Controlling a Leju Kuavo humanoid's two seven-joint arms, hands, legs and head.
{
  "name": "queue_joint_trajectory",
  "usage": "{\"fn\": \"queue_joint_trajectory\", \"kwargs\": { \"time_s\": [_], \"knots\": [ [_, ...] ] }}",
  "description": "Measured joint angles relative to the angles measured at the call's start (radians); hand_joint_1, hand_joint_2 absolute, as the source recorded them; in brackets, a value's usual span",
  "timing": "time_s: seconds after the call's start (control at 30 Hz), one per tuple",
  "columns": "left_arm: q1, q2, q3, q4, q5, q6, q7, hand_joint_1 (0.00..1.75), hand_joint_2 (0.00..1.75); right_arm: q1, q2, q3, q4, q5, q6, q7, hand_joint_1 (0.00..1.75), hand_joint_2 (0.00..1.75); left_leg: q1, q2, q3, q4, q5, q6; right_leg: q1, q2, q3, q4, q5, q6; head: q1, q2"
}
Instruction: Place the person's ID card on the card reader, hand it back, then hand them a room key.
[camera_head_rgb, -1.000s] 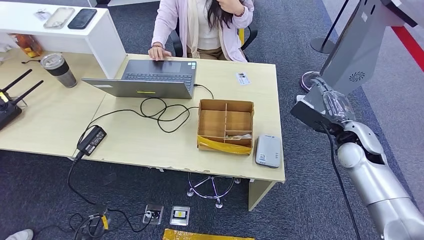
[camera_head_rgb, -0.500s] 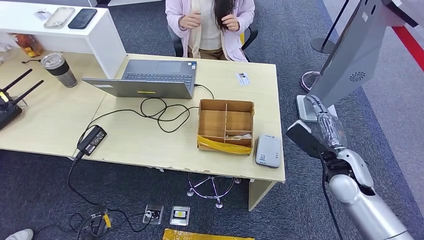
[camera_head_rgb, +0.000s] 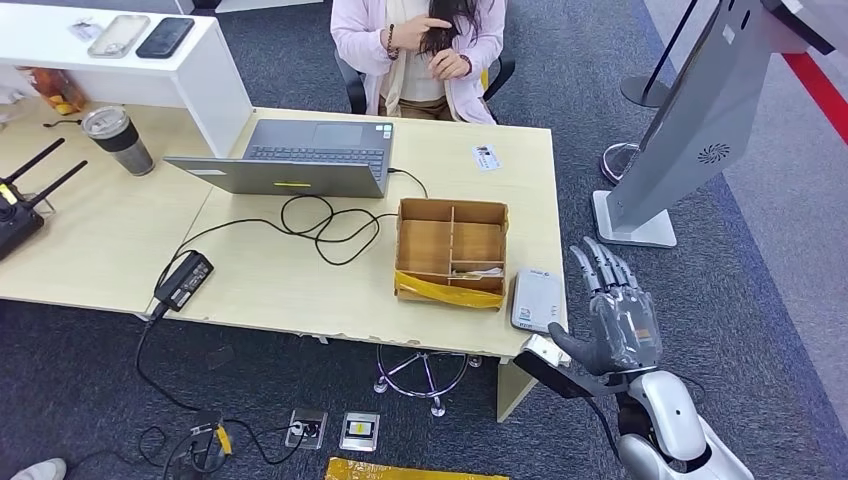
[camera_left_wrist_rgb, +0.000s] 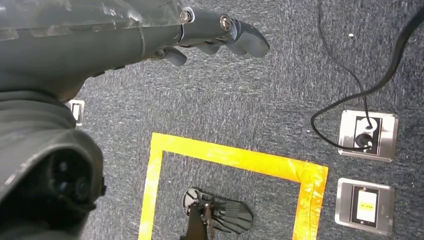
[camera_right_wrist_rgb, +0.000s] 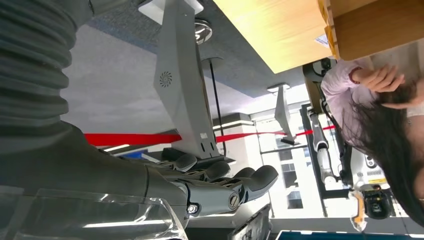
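Fingers (camera_head_rgb: 603, 268) of the right hand (camera_head_rgb: 612, 318) straight and spread, thumb out to the side, nothing in them; hand raised off the desk's right end, palm away from camera, just beside the card reader (camera_head_rgb: 537, 300). Right wrist view: same fingers (camera_right_wrist_rgb: 240, 182) side by side, extended, empty.

Left hand (camera_left_wrist_rgb: 210, 35) hangs over carpet, fingers (camera_left_wrist_rgb: 247, 40) extended, holding nothing.

ID card (camera_head_rgb: 486, 156) lies flat on the desk (camera_head_rgb: 300, 280) near the far right corner, in front of the person (camera_head_rgb: 420, 50), well apart from the right hand. Reader sits at the desk's near right corner, touching or just beside the box (camera_head_rgb: 451, 252). Box is open, divided into compartments, yellow tape along its near wall; something pale in a near compartment, too small to tell if it is a room key.

Person seated behind desk, both hands up at hair. Laptop (camera_head_rgb: 300, 157) open, cable (camera_head_rgb: 310, 225) looping to a power brick (camera_head_rgb: 183, 280). Tumbler (camera_head_rgb: 118, 139) left of the laptop. Grey kiosk (camera_head_rgb: 700, 110) stands right of desk. Yellow floor tape (camera_left_wrist_rgb: 225, 160) under the left hand.
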Motion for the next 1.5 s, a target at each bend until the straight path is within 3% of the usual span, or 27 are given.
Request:
{"fn": "queue_joint_trajectory", "kwargs": {
  "time_s": [0.43,0.7,1.07,1.27,1.5],
  "knots": [
    [-0.002,-0.007,-0.001,-0.001,-0.049,-0.019,-0.001,0.00,0.00,-0.005,0.198,0.005,0.128,0.131,-0.015,0.034,0.00,1.75,0.001,0.000,0.000,0.000,0.000,0.000,0.001,0.000,0.000,0.000,0.000,0.000,0.000,0.000],
    [-0.002,0.006,-0.001,-0.003,-0.094,-0.036,0.000,0.00,0.00,-0.014,0.286,-0.004,0.169,0.197,0.056,0.089,0.00,1.75,0.001,0.000,0.000,0.000,0.000,0.000,0.001,0.000,0.000,0.000,0.000,0.000,0.000,0.000],
    [-0.002,0.016,-0.003,-0.009,-0.126,-0.043,0.000,0.00,0.00,-0.022,0.351,-0.027,0.205,0.221,0.075,0.098,0.00,1.75,0.000,0.000,0.000,0.000,0.000,0.000,0.001,0.000,0.000,0.000,0.000,0.000,0.000,0.000],
    [-0.002,0.018,-0.003,-0.010,-0.137,-0.047,0.000,0.00,0.00,-0.029,0.360,-0.035,0.214,0.230,0.080,0.098,0.00,1.75,0.000,0.000,0.000,0.000,0.000,0.000,0.001,0.000,0.000,0.000,0.000,0.000,0.000,0.000],
    [0.004,0.032,0.001,-0.034,-0.212,-0.086,0.002,0.00,0.00,-0.078,0.414,-0.071,0.266,0.323,0.230,0.083,0.00,1.75,0.001,0.000,0.000,0.000,0.000,0.000,0.001,0.000,0.000,0.001,0.000,0.000,0.000,0.000]
  ]
}}
